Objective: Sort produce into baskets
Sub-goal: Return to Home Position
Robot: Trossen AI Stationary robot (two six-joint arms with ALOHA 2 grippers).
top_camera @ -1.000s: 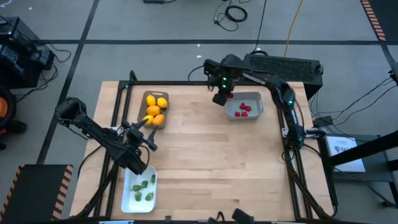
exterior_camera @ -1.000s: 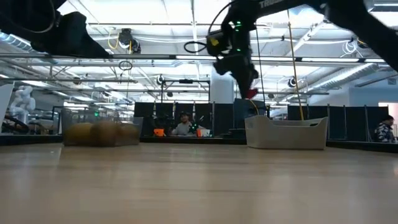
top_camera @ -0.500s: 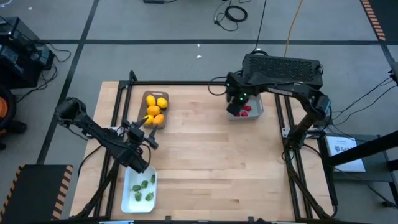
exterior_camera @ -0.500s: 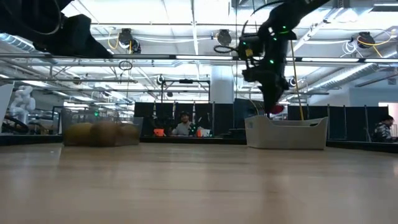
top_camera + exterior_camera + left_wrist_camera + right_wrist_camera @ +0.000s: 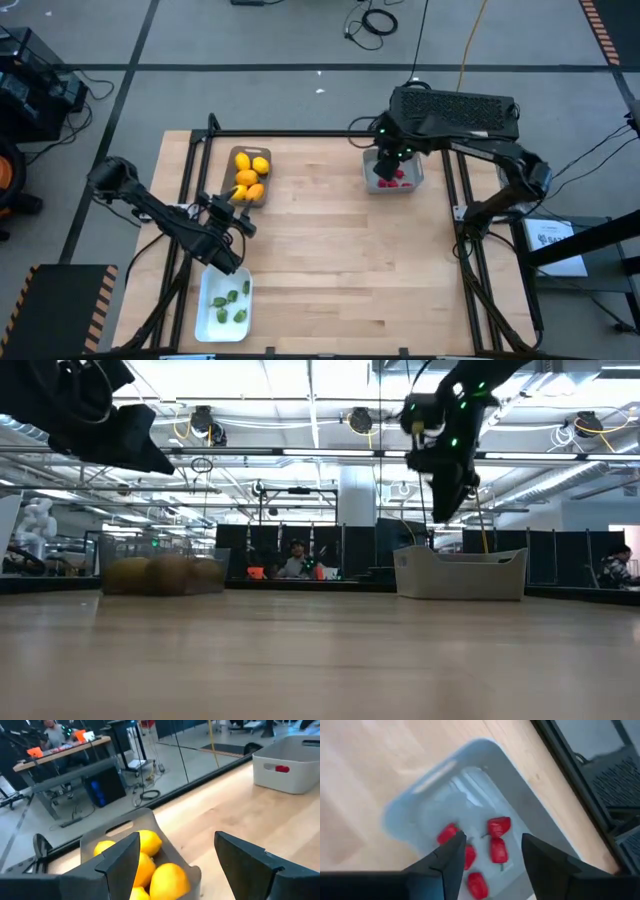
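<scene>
- Left gripper (image 5: 237, 218): over the worktop's (image 5: 340, 260) left part, just beside the near end of the brown-grey basket and pointing at it. Its fingers (image 5: 120, 857) stand apart with nothing between them.
- White basket (image 5: 206, 300): at the near left corner of the worktop, partly under the left arm. It holds several small green leafy pieces (image 5: 232, 298), lying loose and flat.
- Brown-grey basket (image 5: 229, 172): at the far left of the worktop, long side running away from the robot. It holds yellow and orange fruits (image 5: 250, 176) packed touching one another. The left wrist view shows yellow ones heaped against its wall (image 5: 116, 827).
- Person (image 5: 295, 561): seated at a desk in the room beyond the worktop, seen in the low view.
- Right gripper (image 5: 388, 162): over the left half of the light grey-blue basket. The low view shows it hanging above the rim, clear of it, pointing down. Its fingers (image 5: 447, 857) are spread and empty.
- Light grey-blue basket (image 5: 415, 160): at the far right of the worktop, well apart from the other two. Several red berry-like pieces (image 5: 498, 826) lie on its floor, some touching, below the right gripper.
</scene>
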